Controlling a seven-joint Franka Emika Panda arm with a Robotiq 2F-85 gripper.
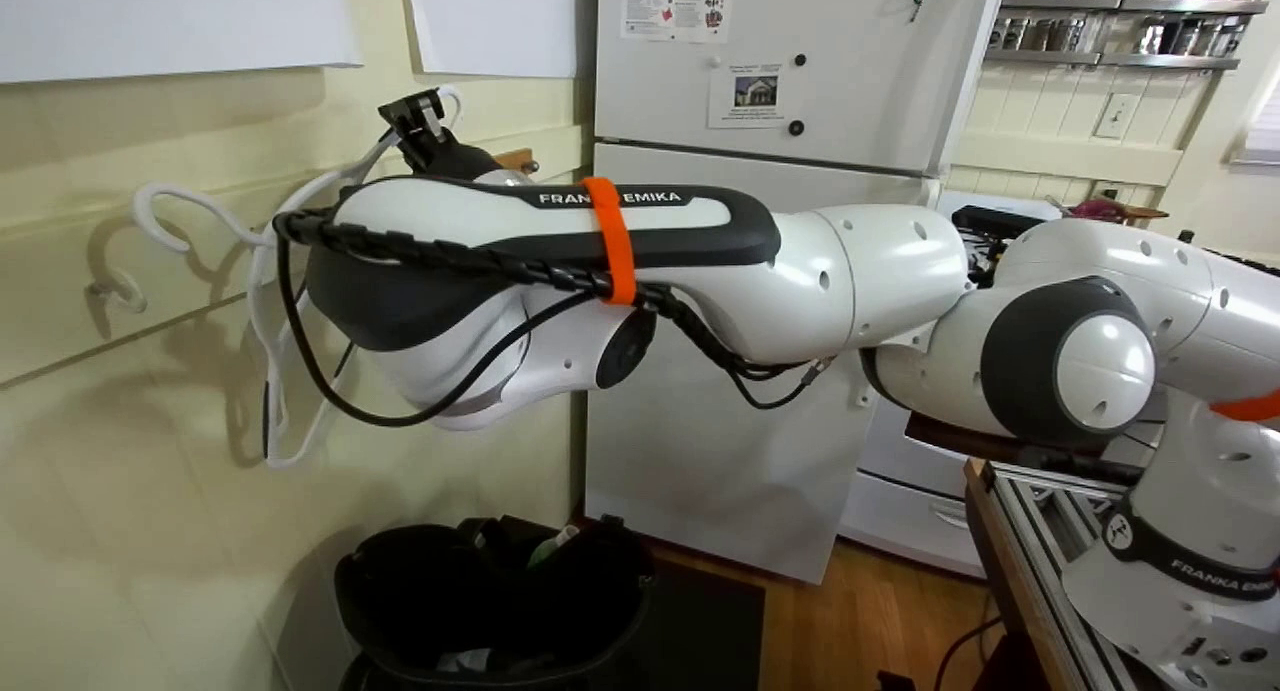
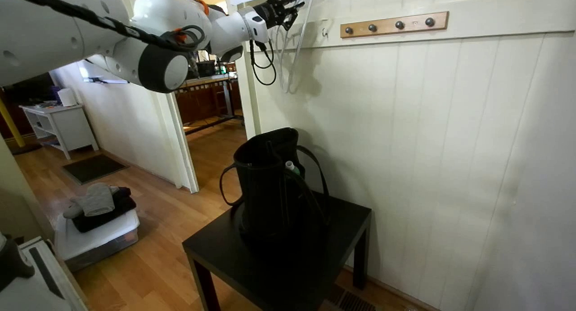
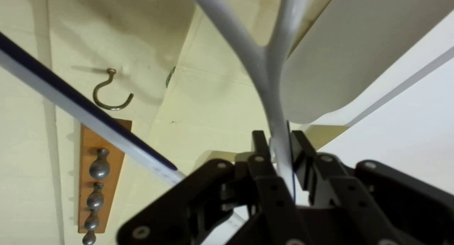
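My gripper [image 3: 282, 140] is shut on a white hanger [image 3: 269, 78], whose slim stem passes between the finger pads and forks above them. A long bar with a dark blue strip slants down behind the left finger in the wrist view. High beside the wall, the gripper [image 1: 415, 121] has the hanger [image 1: 262, 311] dangling from it in an exterior view, its curved hook pointing left. From elsewhere, the gripper [image 2: 292, 9] and hanger [image 2: 300, 36] appear close against the pale wall. Whether the hanger touches the wall cannot be told.
A brass hook [image 3: 113, 107] and a wooden knob rack [image 2: 393, 25] are fixed to the wall. Another white hook [image 1: 122, 289] is mounted there. Below, a black bag [image 2: 265, 189] holding a bottle stands on a black table [image 2: 216, 243]. A fridge [image 1: 720, 351] stands behind the arm.
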